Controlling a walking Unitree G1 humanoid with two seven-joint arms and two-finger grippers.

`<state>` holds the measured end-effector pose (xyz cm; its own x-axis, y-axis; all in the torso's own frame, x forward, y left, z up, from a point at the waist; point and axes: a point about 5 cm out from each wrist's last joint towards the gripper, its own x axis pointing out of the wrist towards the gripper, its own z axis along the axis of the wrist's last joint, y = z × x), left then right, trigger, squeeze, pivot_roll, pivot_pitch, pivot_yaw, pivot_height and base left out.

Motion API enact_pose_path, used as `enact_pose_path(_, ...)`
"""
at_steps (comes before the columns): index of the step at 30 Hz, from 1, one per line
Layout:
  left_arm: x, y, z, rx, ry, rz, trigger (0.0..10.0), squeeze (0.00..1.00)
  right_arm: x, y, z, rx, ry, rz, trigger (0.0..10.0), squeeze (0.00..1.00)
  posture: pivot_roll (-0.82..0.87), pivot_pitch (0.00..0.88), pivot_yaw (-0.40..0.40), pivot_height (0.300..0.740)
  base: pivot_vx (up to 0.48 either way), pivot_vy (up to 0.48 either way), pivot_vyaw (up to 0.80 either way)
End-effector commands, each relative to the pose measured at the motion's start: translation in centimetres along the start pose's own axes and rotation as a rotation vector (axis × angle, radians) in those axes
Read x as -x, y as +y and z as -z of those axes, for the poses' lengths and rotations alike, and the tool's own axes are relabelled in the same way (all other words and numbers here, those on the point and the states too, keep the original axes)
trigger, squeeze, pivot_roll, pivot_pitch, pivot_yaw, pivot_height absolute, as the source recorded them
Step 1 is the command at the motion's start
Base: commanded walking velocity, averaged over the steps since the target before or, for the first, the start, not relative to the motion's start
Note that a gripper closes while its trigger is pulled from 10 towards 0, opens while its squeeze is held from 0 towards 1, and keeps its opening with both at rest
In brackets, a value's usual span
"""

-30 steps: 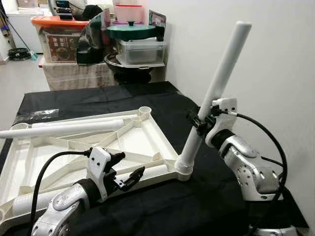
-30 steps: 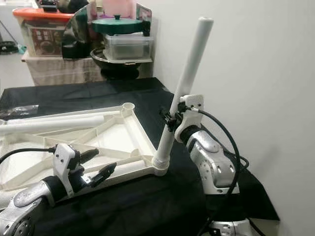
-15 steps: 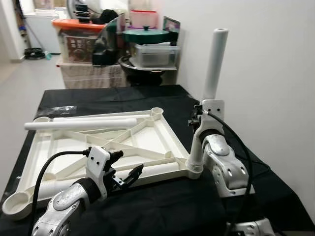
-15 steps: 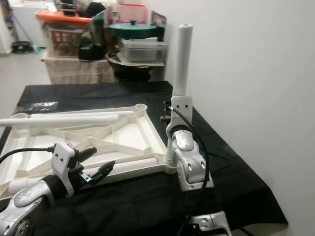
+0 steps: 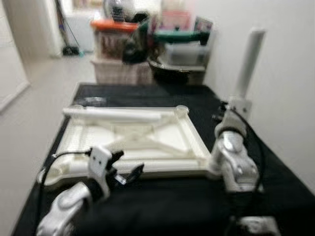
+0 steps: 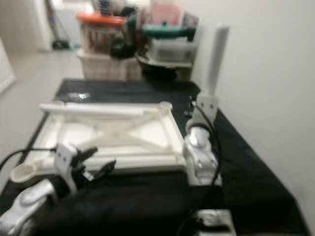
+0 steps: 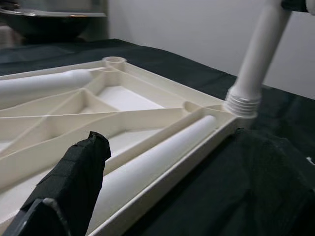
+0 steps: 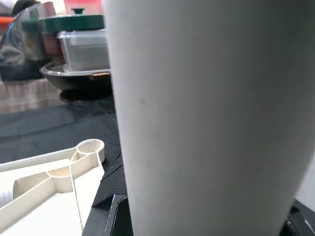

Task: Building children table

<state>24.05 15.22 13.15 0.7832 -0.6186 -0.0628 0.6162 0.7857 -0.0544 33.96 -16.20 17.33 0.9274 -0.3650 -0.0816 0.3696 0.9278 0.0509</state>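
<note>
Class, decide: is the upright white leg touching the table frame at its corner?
Touching. The left wrist view shows the leg seated by its threaded end in the corner socket of the frame.

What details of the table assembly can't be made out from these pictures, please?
- Right gripper: both eye views are motion-blurred, and in the right wrist view the upright leg hides the fingers, so its grip is unclear.
- Threaded joint: how far it is screwed into the tabletop frame is not visible.
- Storage boxes behind: blurred, contents unreadable.
- Left gripper: fingertips blurred.
</note>
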Motion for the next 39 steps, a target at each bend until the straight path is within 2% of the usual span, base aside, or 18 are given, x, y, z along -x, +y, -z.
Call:
enact_pose_path(1,-0.1,0.0,0.1,-0.013,0.005,0.004,10.0,0.0,1.0,-1.2,7.5,0.039,0.34,0.045,0.0,0.0,0.02,0.0,-0.082,0.74,0.0,0.0,0.0)
enact_pose_path(9,-0.1,0.2,0.1,-0.017,0.007,0.0,10.0,0.0,1.0,-1.6,7.8,0.039,0.339,0.104,0.0,0.0,0.02,0.0,-0.079,0.74,0.0,0.0,0.0)
enact_pose_path(25,-0.2,0.3,0.1,-0.022,0.007,0.001,10.0,0.0,0.7,-1.5,7.7,0.061,0.342,0.121,0.0,0.0,0.02,0.0,-0.081,0.74,0.0,0.0,0.0)
enact_pose_path(31,-0.2,0.3,0.1,-0.023,0.005,-0.002,10.0,0.0,0.2,-2.6,7.3,0.053,0.317,0.267,0.0,0.0,0.02,0.0,-0.085,0.74,0.0,0.0,0.0)
enact_pose_path(32,-0.3,0.3,0.1,-0.022,0.003,-0.003,10.0,0.0,-0.1,-2.9,7.0,0.042,0.29,0.332,0.0,0.0,0.02,0.0,-0.083,0.74,0.0,0.0,0.0)
enact_pose_path(34,-0.3,0.3,0.1,-0.022,0.003,-0.003,10.0,0.0,-0.1,-2.9,7.0,0.042,0.29,0.332,0.0,0.0,0.02,0.0,-0.083,0.74,0.0,0.0,0.0)
enact_pose_path(39,-0.4,0.2,0.2,-0.028,0.006,-0.003,10.0,0.0,-0.4,-1.7,6.9,0.039,0.282,0.331,0.0,0.0,0.02,0.0,-0.085,0.74,0.0,0.0,0.0)
